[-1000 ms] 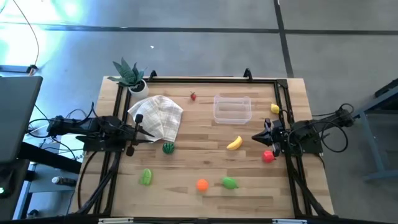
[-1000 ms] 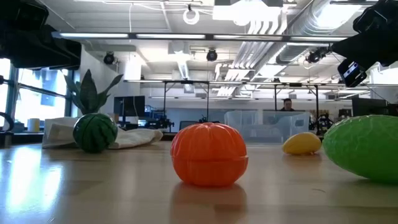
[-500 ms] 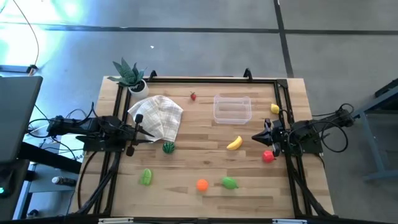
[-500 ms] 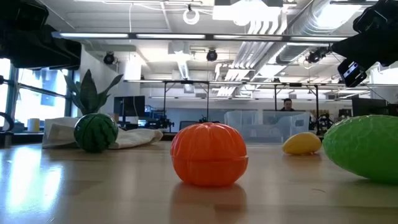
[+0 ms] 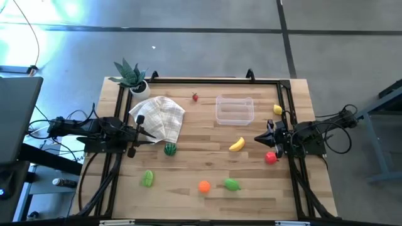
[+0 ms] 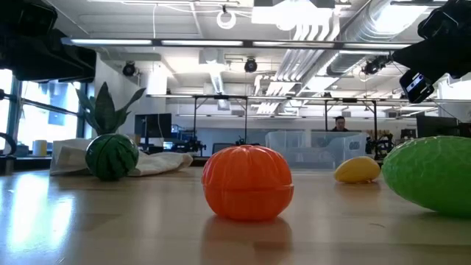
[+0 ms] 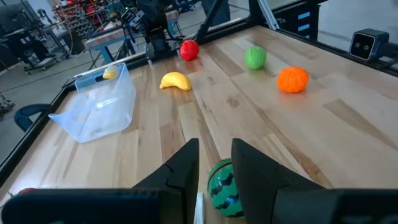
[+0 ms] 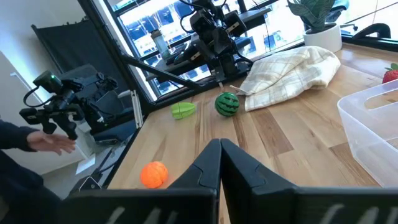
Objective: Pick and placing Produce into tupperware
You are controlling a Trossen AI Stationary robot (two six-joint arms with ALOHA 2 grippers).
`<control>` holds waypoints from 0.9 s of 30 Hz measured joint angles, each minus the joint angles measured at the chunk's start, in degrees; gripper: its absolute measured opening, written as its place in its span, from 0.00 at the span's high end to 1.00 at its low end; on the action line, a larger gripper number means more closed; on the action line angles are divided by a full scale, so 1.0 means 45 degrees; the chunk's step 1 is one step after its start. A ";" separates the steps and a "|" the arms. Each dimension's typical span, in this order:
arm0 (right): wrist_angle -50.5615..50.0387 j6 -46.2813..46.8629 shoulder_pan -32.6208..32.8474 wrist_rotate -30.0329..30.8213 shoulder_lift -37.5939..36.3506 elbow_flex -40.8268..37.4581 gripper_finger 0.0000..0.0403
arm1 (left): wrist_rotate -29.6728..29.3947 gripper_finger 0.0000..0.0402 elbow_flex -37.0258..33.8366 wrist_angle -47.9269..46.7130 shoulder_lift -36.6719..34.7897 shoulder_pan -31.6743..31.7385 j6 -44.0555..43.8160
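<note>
Two grippers: left gripper (image 5: 149,133) at nine o'clock, right gripper (image 5: 257,139) at three; one tupperware (image 5: 234,110); one cloth (image 5: 160,116); one potted plant (image 5: 130,76) at eleven; one watermelon (image 5: 169,149); one banana (image 5: 237,144); one orange (image 5: 204,186) at six; one strawberry (image 5: 195,96); two green fruits (image 5: 147,178) (image 5: 232,184); one red fruit (image 5: 271,158); one yellow fruit (image 5: 277,110).

- Legible text, labels, brands, numbers or signs: none found in any view.
- Items on the table carry no readable markings.
- Background room equipment and fixtures: any markings are too small or blurred to read.
</note>
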 joint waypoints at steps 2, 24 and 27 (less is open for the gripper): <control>0.0000 0.0000 0.0001 0.0000 -0.0003 0.0001 1.00 | 0.0000 0.79 0.0000 -0.0001 -0.0003 -0.0004 0.0125; 0.2247 -0.0046 -0.0001 0.2822 0.0001 -0.0008 1.00 | 0.0000 0.79 0.0000 0.0949 0.0000 -0.0004 -0.2133; 0.3828 0.0816 -0.0001 0.4040 0.0001 -0.0008 1.00 | -0.0203 0.79 0.0000 0.2135 0.0000 0.0000 -0.3541</control>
